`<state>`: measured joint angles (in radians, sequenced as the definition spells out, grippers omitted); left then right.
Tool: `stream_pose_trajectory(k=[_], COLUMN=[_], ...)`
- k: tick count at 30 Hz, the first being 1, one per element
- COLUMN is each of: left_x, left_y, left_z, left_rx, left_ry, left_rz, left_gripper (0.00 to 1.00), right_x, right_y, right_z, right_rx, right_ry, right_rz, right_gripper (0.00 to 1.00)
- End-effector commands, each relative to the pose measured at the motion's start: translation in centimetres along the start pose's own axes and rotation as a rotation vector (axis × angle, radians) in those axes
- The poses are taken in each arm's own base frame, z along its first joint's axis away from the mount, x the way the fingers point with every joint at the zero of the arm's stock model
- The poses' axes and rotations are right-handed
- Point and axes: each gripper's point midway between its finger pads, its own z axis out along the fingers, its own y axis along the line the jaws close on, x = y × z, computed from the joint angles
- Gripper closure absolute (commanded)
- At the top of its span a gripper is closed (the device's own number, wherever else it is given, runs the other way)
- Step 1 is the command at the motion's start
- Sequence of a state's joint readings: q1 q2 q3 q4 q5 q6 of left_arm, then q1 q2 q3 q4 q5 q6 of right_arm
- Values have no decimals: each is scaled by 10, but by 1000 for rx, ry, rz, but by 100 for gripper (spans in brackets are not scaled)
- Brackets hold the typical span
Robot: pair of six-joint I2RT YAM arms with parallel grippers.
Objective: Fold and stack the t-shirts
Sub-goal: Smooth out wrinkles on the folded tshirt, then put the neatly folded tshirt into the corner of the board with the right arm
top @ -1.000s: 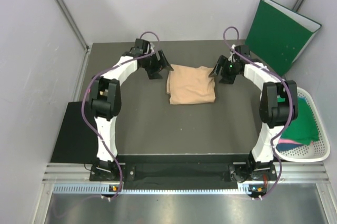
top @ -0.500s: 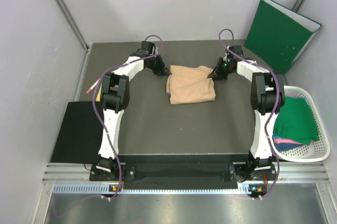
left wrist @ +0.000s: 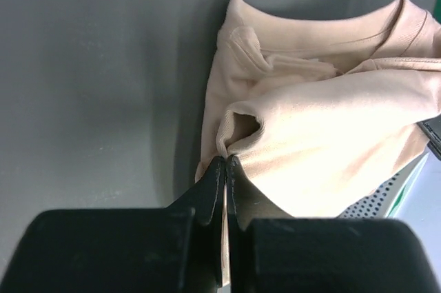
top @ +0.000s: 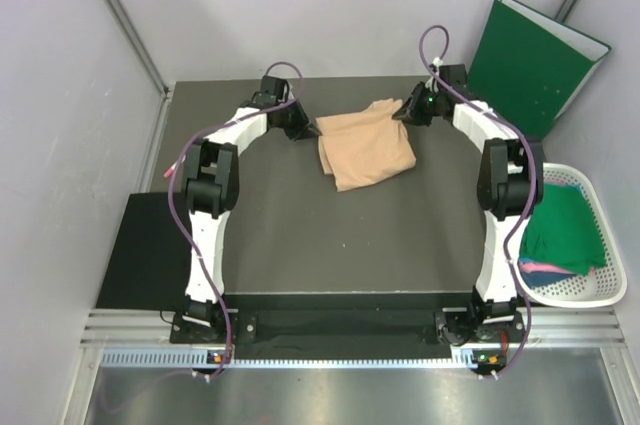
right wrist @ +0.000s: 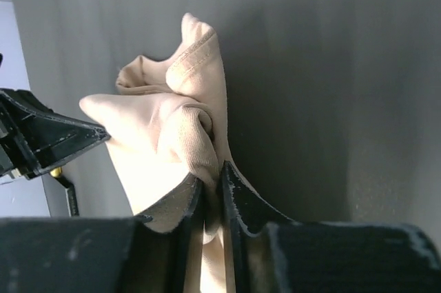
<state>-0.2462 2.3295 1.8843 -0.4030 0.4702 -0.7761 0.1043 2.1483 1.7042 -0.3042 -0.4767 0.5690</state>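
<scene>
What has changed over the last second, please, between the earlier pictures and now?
The left gripper and right gripper closed in and shut on the far corners of the peach t-shirt, pulling it askew toward the far edge. The green folder and basket stayed put.

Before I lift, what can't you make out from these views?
- Top view: how many shirts lie in the white basket; the dark green shirt on top covers most of them.
- Left wrist: the peach t-shirt runs off the right edge.
- Right wrist: how deep the cloth sits inside the right gripper, hidden by its fingers.
</scene>
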Motion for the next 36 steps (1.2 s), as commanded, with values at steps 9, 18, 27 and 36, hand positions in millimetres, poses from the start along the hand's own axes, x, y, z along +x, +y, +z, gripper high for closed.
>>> stream_pose_trajectory(k=[9, 18, 27, 36], left_x=[-5, 48, 97, 89], left_y=[-12, -4, 5, 14], left_z=[-32, -35, 4, 22], left_rx=[3, -17, -83, -125], left_ry=[-75, -1, 106, 99], left_rz=[18, 12, 29, 16], left_gripper=[19, 17, 17, 17], right_x=[-18, 8, 45, 68], right_y=[-31, -40, -55, -55], right_z=[28, -27, -26, 5], right_rx=[101, 152, 152, 149], right_ry=[-51, -59, 5, 87], right_rz=[-37, -40, -8, -8], right_gripper=[37, 32, 32, 31])
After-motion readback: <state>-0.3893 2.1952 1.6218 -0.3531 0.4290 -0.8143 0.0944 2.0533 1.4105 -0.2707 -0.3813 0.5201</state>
